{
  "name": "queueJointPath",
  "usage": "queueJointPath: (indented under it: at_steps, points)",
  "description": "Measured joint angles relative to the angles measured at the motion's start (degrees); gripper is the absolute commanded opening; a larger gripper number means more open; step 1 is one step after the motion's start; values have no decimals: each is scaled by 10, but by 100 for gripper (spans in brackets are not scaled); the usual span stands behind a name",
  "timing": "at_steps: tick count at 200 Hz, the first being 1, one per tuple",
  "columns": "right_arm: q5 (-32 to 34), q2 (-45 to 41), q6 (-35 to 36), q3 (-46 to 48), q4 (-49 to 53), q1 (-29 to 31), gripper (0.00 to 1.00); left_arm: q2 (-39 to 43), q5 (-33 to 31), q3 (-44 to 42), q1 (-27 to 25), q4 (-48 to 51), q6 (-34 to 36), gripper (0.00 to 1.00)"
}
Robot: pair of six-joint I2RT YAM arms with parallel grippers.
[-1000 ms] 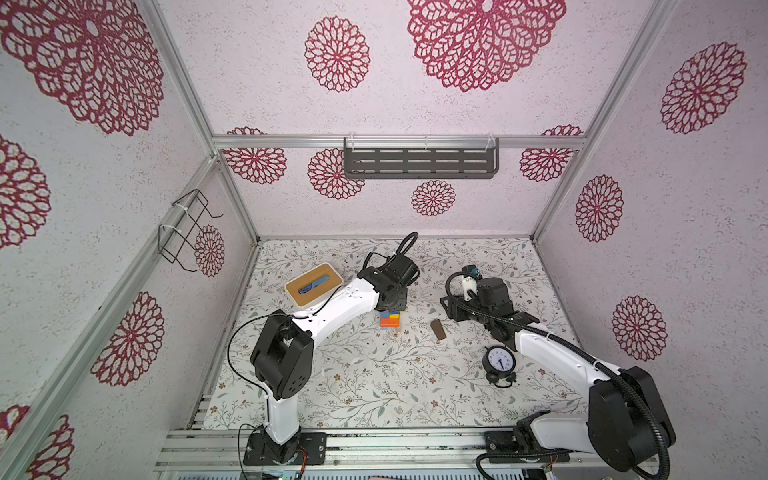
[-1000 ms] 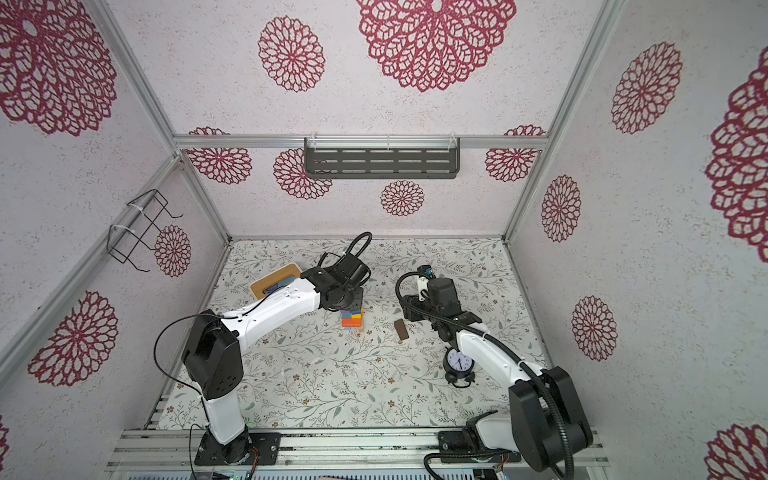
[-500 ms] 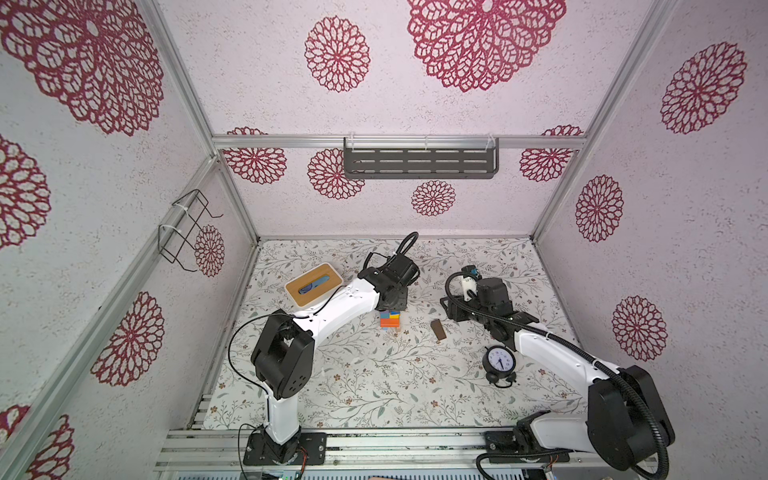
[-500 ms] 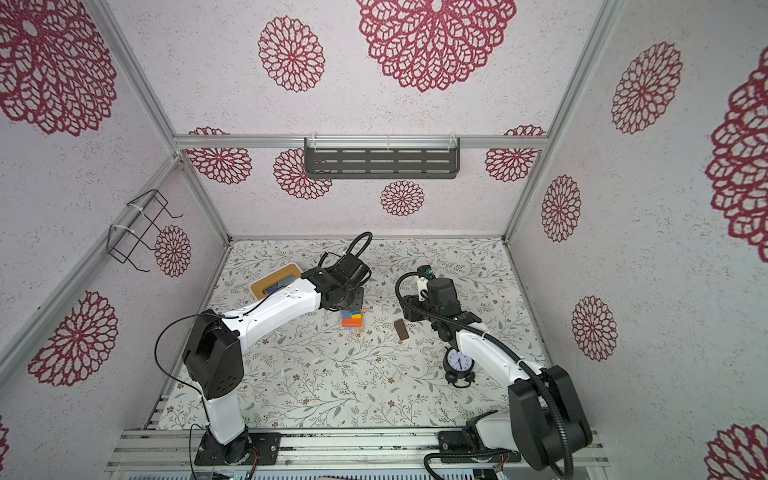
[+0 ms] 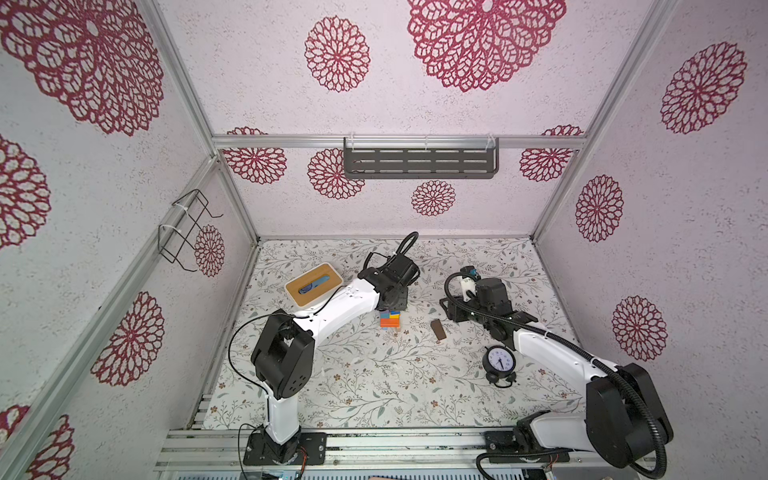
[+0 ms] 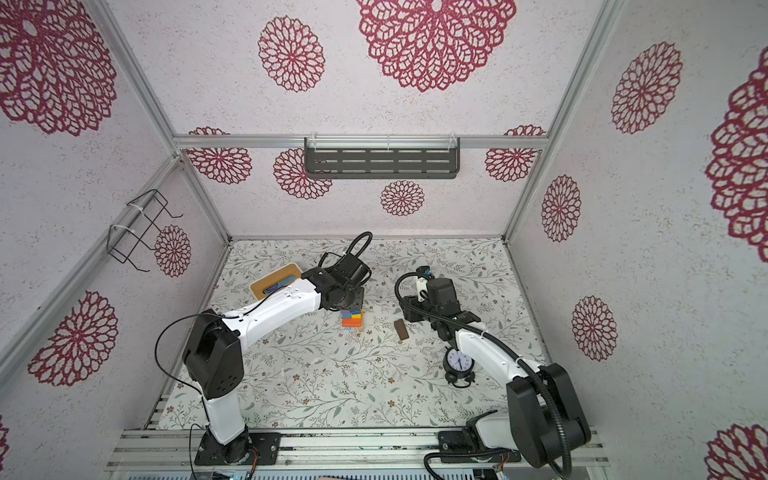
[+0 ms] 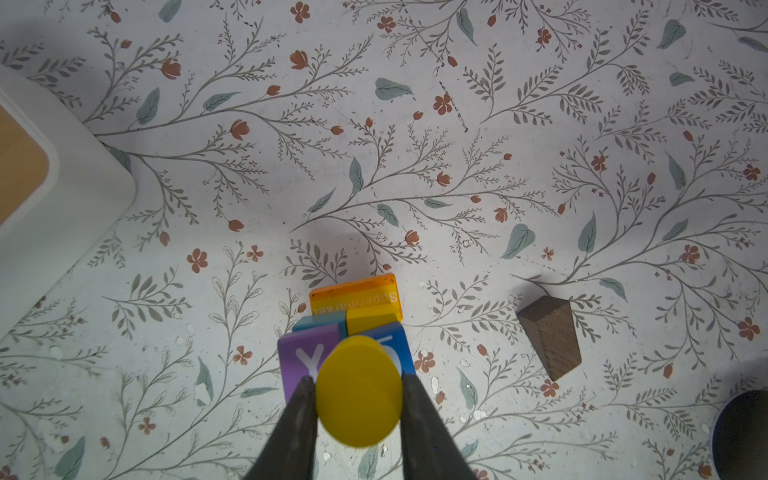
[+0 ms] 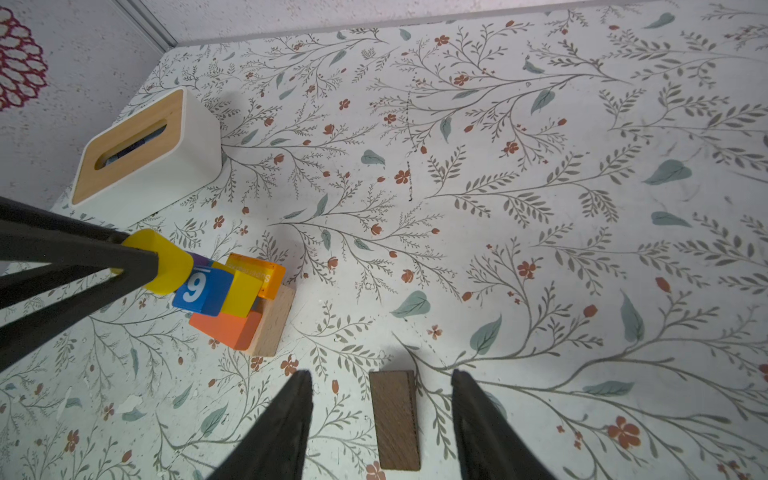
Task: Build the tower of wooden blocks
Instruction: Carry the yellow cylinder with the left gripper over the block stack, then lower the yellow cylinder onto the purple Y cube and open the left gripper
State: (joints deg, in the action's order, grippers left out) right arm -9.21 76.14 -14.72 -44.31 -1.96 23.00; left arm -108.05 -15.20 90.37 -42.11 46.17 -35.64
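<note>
The tower (image 5: 390, 320) (image 6: 352, 319) stands mid-table: a tan base, orange blocks, a yellow block, then a purple "Y" cube (image 7: 299, 361) and a blue "9" cube (image 8: 199, 293). My left gripper (image 7: 357, 386) is shut on a yellow cylinder (image 7: 358, 390) (image 8: 166, 266) directly over those two cubes. I cannot tell whether it rests on them. A dark brown bar (image 8: 395, 419) (image 5: 438, 329) lies flat on the table right of the tower. My right gripper (image 8: 380, 374) is open, held well above the table and apart from the bar.
A white box with a wooden lid (image 5: 313, 284) (image 8: 166, 166) sits behind and left of the tower. A black alarm clock (image 5: 500, 360) (image 6: 459, 360) stands in front of the right arm. Cage walls close in the floral table on three sides.
</note>
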Motion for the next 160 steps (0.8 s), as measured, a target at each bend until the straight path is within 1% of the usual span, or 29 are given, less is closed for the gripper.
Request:
queueJointPath:
  at_steps: [125,160]
  points:
    - [0,1,0,0,0,0,55,-6,-1,-2,0,0,-2,19]
    - [0,3,0,0,0,0,55,-6,-2,-3,0,-1,-4,24]
